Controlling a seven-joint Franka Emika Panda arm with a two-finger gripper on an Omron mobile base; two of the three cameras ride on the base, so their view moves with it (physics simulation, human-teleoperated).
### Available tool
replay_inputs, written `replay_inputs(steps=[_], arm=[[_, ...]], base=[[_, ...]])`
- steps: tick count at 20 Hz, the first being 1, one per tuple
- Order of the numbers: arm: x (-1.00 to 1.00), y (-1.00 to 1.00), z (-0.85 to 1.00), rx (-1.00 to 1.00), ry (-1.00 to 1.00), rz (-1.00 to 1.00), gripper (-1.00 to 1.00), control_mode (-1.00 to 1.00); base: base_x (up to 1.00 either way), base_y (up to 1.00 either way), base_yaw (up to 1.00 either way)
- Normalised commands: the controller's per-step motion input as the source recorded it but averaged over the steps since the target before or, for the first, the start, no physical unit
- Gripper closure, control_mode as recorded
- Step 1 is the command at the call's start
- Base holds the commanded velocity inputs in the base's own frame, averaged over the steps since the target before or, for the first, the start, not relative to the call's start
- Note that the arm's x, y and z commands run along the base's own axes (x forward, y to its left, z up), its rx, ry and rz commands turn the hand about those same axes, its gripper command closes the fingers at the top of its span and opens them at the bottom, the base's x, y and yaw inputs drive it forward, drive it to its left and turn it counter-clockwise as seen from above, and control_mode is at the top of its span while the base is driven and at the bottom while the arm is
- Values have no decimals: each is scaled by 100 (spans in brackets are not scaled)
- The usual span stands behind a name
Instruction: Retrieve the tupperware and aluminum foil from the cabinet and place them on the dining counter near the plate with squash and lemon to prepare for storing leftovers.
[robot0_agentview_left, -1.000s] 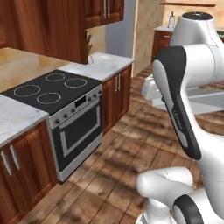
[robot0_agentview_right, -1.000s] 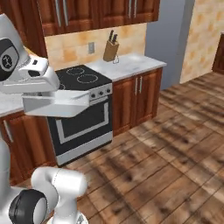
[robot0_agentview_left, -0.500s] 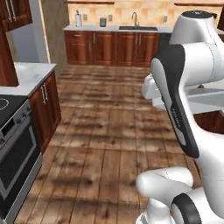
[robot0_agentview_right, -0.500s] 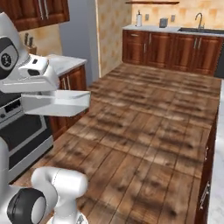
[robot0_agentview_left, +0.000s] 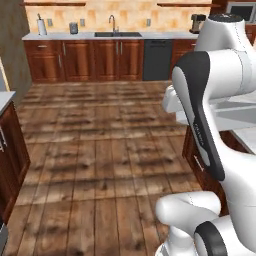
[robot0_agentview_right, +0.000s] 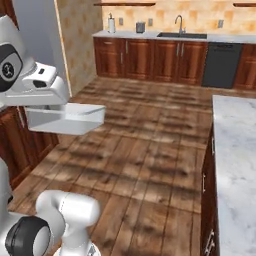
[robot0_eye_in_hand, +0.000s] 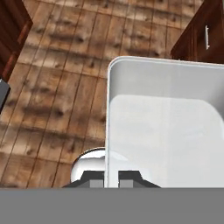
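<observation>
— Where's the tupperware (robot0_agentview_right: 65, 119) right now?

— Up in the air, carried out ahead of the white arm (robot0_agentview_right: 30, 82). From the right base camera it hangs level, a pale shallow box well above the plank floor (robot0_agentview_right: 145, 165), with nothing under it but boards.

— And the pincer (robot0_eye_in_hand: 112, 179)?

— Pinched tight on the container's near wall. Looking along the hand, the two dark tips straddle that rim, one on the outside, one just inside, and the tupperware (robot0_eye_in_hand: 168, 127) stretches away from them with its hollow facing up. Nothing lies inside that I can make out.

— Is it anywhere near the dining counter?

— The marble table (robot0_agentview_right: 235, 165) runs down the right side from the right base camera, with dark wooden doors beneath it. The container is well apart from it, over open floor on the other side.

— What's across the room?

— A long run of reddish-brown lower cabinets (robot0_agentview_left: 85, 60) against a tan tiled wall, a sink with a faucet (robot0_agentview_left: 113, 24) in the worktop, and a dark dishwasher (robot0_agentview_left: 157, 60) set in beside them. A roll of paper towels (robot0_agentview_left: 42, 25) stands at the left end of that worktop.

— Can you see the container from the left base camera?

— Only a pale strip (robot0_agentview_left: 235, 117) past the arm's dark elbow; too much is hidden to say more.
</observation>
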Motion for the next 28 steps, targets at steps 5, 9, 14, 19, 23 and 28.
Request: replay_inputs(steps=[5,9,14,19,23,28], arm=[[0,0,0,0,0,0,100,100],[0,0,0,0,0,0,100,100],[0,0,0,0,0,0,100,100],[0,0,0,0,0,0,100,100],[0,0,0,0,0,0,100,100],[0,0,0,0,0,0,100,100]], base=[[100,11,-23],[100,24,-27],[100,38,-27],[100,46,-26],[100,52,-26],[100,46,-29]])
